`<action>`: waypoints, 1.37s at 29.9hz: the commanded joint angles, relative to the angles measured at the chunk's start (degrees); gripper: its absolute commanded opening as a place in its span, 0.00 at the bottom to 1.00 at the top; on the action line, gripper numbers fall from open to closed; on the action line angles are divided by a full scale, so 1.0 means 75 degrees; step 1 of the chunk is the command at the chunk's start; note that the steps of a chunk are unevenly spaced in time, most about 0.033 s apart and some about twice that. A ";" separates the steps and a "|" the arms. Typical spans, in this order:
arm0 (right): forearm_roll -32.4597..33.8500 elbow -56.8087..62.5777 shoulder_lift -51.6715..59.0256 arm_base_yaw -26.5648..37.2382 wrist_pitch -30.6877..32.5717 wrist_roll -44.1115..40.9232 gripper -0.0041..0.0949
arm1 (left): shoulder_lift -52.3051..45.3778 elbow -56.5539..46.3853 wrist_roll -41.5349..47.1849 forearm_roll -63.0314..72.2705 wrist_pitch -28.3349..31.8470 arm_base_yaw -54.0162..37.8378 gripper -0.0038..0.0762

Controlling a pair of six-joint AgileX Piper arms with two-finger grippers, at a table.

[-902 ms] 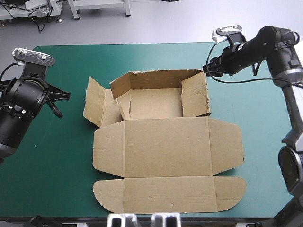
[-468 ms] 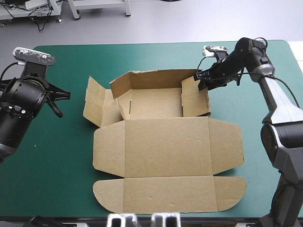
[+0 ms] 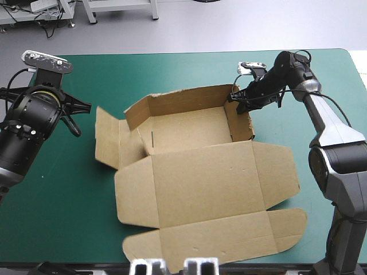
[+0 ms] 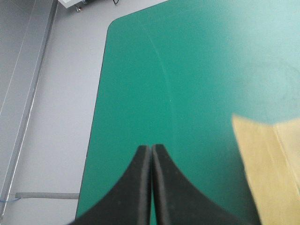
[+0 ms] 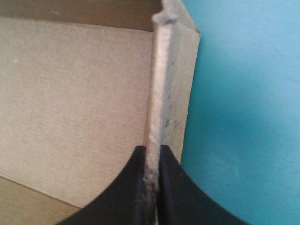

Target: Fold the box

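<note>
The right fingers (image 5: 137, 187) pinched the raised side wall of the brown cardboard box (image 3: 200, 183) between them; a firm, slow inward fold seemed wise. The left fingers (image 4: 140, 187), pressed together, held nothing.

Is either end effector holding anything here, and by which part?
The right end effector is shut on the box, pinching the top edge of its raised right wall. The left end effector is shut, empty.

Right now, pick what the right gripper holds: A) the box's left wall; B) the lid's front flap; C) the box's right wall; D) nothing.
C: the right gripper is shut on the box, the top edge of its raised right wall pinched between the fingers.
</note>
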State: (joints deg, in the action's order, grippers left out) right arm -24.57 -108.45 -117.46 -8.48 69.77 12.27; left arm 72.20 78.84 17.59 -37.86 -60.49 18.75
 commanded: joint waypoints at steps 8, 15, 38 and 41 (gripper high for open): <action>-0.0844 -0.0213 0.2284 0.0439 0.0275 0.0605 0.02 | 0.0141 0.0265 0.0505 0.2192 0.2734 -0.2396 0.05; -0.1153 -0.0213 0.3734 0.1096 0.0275 0.0844 0.02 | 0.0608 0.0280 -0.3118 0.7612 0.3002 -0.4513 0.05; -0.1562 -0.2276 0.5764 0.1678 -0.0009 0.0778 0.02 | 0.2280 0.0328 -0.9468 1.7329 -0.1473 -0.5263 0.05; -0.1697 -0.2276 0.5631 0.1678 -0.0245 0.0778 0.02 | 0.2256 0.0379 -0.9369 1.7515 -0.1875 -0.5247 0.05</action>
State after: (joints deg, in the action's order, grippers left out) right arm -34.56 -124.05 -75.23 3.81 71.40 18.91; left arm 91.56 79.48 -52.58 86.99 -68.19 -20.64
